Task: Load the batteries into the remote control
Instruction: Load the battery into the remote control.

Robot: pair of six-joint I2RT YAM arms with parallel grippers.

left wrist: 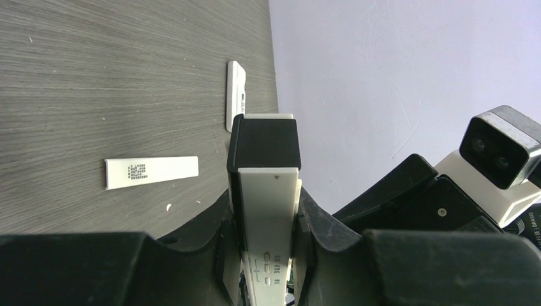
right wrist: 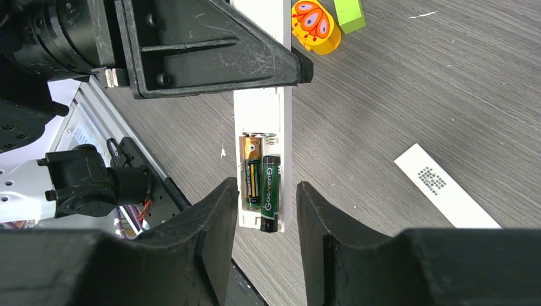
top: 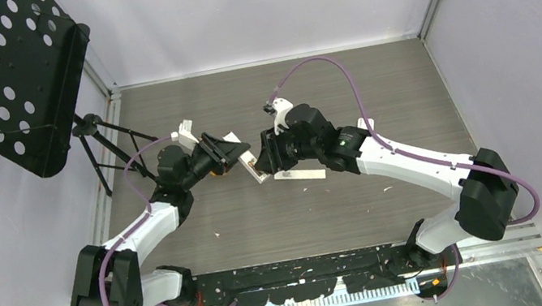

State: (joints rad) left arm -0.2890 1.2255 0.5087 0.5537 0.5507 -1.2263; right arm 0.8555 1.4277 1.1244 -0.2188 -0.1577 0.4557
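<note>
- Our left gripper (top: 233, 153) is clenched on the white remote control (right wrist: 261, 115), holding it off the table (right wrist: 415, 95).
- In the remote's open bay, one battery (right wrist: 252, 171) lies seated. The second battery (right wrist: 270, 191) sticks out past the end.
- Our right gripper (right wrist: 266, 186) is released, its fingers straddling that end.
- We judge seating is in hand; the next move calls for pushing the second battery squarely home.

Both arms reaching inward, left gripper (top: 235, 155) and right gripper (top: 266, 160) tip to tip, left fingers (left wrist: 191, 255) clamped on remote control (left wrist: 268, 210), right fingers (right wrist: 214, 220) parted, apparently without contact.
</note>
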